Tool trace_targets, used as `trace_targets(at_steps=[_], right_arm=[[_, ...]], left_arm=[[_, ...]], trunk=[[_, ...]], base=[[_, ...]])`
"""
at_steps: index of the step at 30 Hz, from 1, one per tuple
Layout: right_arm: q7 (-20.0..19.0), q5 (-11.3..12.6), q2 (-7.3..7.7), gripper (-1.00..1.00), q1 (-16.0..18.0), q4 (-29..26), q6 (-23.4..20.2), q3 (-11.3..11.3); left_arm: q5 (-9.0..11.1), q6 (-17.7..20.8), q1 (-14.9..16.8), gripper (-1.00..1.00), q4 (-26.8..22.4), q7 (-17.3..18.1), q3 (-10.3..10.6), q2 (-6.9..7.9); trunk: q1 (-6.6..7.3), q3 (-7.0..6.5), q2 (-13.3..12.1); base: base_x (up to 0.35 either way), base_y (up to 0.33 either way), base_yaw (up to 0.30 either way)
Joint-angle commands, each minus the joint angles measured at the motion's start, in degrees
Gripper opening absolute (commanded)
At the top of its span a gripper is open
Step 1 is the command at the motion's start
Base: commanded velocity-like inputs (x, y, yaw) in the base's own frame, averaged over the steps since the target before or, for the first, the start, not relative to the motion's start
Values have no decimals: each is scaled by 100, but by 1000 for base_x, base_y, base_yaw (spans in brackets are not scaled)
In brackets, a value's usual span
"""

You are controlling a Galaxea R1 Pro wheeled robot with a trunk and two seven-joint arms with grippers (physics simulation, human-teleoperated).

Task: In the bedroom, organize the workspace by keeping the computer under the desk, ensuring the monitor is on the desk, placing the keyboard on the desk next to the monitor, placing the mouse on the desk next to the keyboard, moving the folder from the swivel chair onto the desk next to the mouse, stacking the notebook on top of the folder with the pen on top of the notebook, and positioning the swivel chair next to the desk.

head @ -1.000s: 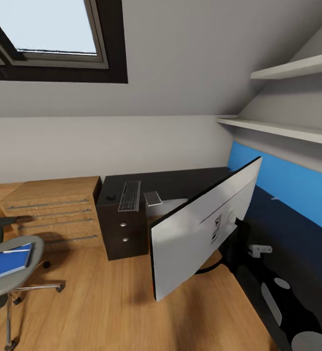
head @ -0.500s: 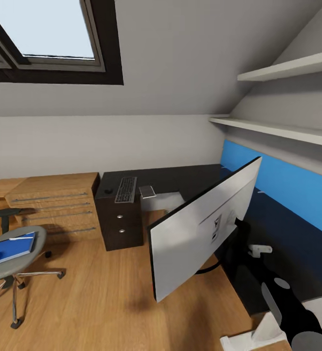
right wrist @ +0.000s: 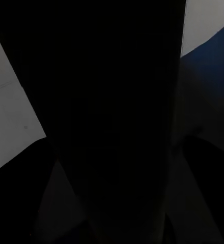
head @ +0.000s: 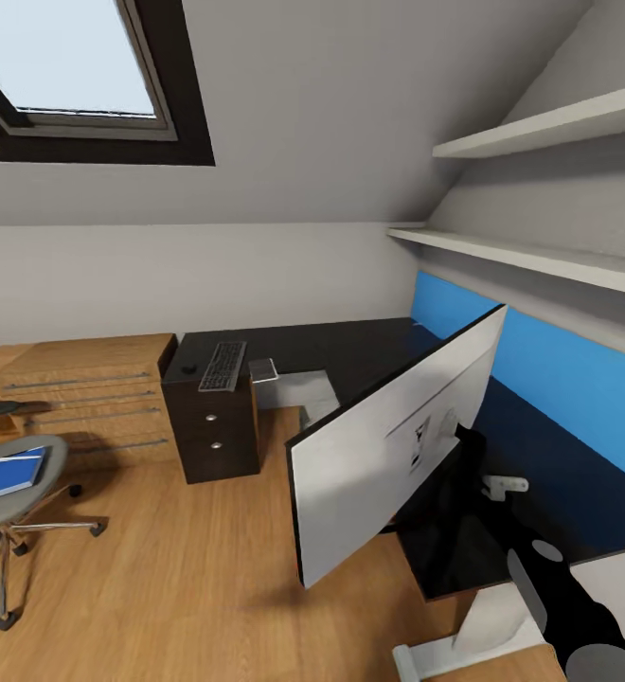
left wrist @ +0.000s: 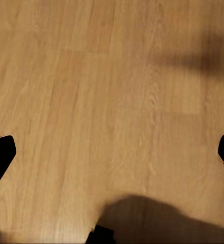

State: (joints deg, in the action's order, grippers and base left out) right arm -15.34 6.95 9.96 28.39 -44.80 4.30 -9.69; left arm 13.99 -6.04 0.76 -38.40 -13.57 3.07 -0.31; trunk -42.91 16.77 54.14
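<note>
The monitor (head: 393, 445) hangs above the wood floor (head: 180, 568) at the near edge of the black counter (head: 350, 350), its white back toward the head camera and its black stem (head: 459, 474) meeting the right arm. The right wrist view is almost wholly dark, so I cannot tell whether the right hand is clenched on the stem or not. The left hand (left wrist: 112, 157) is spread wide, both fingertips at the edges of its wrist view over bare floor, grasping nothing.

The panel looks stiff, broad and top-heavy — likely awkward and fragile at the screen face, so the stem or base seems the sound place to hold it, not the thin edges. Its long axis runs tilted, low corner near the floor, high corner up toward the blue back panel (head: 559, 369); the screen faces away, toward the counter.

The keyboard (head: 223, 366) lies on the counter's far end, long axis running away from the camera.
</note>
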Motion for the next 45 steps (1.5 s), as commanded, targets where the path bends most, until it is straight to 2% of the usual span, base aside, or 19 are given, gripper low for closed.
trace_targets(at_steps=[1, 12, 20, 29, 39, 45], right_arm=[[-55, 87, -3, -100, 8, -3, 10, -24], [-59, 87, -3, -100, 8, -10, 10, -16], [-59, 87, -3, -100, 8, -10, 10, -16], [-57, 87, -3, -100, 8, -7, 10, -16], [-57, 87, -8, -100, 8, -2, 10, -16], [-57, 87, -7, -100, 8, -2, 10, -16]], left_arm=[[60, -27, 3, 100, 0, -40, 30, 4], [60, -29, 3, 100, -18, -47, 21, 29], [73, -138, 3, 100, -27, -66, -7, 83], [77, -135, 3, 100, -27, -67, -8, 84], [77, -133, 3, 100, -27, -70, -8, 86], [77, -126, 3, 100, -27, -73, -8, 84]], trunk=[[0, 6, 6], [0, 6, 6], [0, 6, 6], [0, 6, 6], [0, 6, 6], [0, 6, 6]], base=[[0, -346, 0], [0, -266, 0], [143, -291, 0], [35, -56, 0], [0, -249, 0], [0, -42, 0]])
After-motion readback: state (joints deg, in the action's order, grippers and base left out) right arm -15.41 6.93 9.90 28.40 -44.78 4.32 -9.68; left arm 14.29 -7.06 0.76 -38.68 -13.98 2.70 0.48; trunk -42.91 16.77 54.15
